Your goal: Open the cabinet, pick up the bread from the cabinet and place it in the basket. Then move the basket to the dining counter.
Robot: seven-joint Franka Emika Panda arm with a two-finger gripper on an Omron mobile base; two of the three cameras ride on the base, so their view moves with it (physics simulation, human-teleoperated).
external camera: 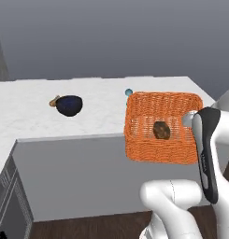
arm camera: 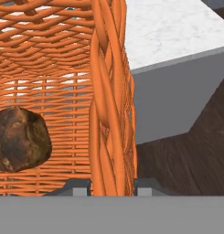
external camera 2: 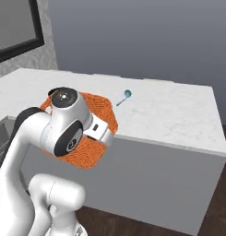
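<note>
1. Right up against the hand camera, the gripper (arm camera: 112,186) straddles the basket (arm camera: 109,91) wall: one dark fingertip sits on each side of the thick woven rim, clenched onto it.
2. Inside the basket lies the bread (arm camera: 19,138), a dark brown lumpy piece resting on the woven floor, left of the gripped wall in the hand view.
3. From the left base view, the basket (external camera: 162,126) hangs partly over the front edge of the dining counter (external camera: 88,116), its far side above the white marble and its near side out past the edge.
4. Whether its underside touches the slab or is held just clear of it, I cannot tell.
5. The bread (external camera: 161,130) sits near the middle of the basket floor in that view.
6. Over on the right base view, the arm's white wrist covers most of the basket (external camera 2: 103,115), with orange weave showing around it.
7. Also on the counter: a dark blue bowl (external camera: 69,105) well to the left of the basket, and a small blue spoon (external camera 2: 124,97) just beyond the basket's far corner.
</note>
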